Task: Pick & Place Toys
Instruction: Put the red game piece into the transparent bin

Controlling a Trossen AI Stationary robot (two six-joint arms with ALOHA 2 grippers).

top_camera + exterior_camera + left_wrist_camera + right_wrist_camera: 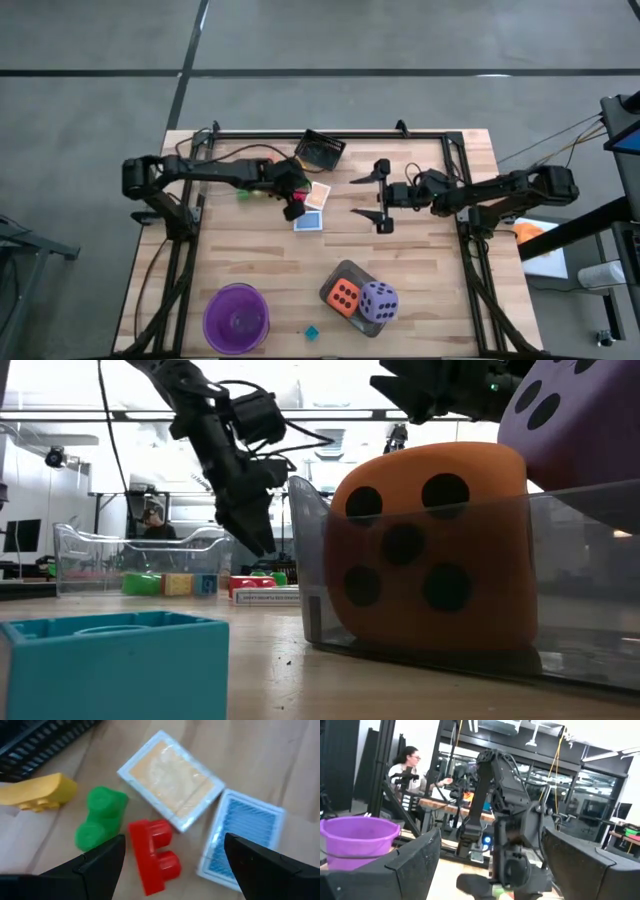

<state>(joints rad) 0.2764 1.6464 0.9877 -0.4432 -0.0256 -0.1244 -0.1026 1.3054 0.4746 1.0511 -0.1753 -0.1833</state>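
My left gripper (293,208) hangs open, pointing steeply down, just above a red block (155,856). Its fingers stand to either side of the block without touching it. Beside the red block on the wood lie a green block (100,817), a yellow block (39,792), an orange-backed card pack (171,779) and a blue-backed card pack (245,837). My right gripper (378,197) is open in the air right of the cards, holding nothing. An orange die (344,296) and a purple die (378,301) sit in the grey tray (349,269).
A purple bowl (236,318) stands at the near left, with a teal block (311,332) on the wood between it and the tray. A black basket (322,150) sits at the far edge. A person (407,765) sits in the room beyond the table.
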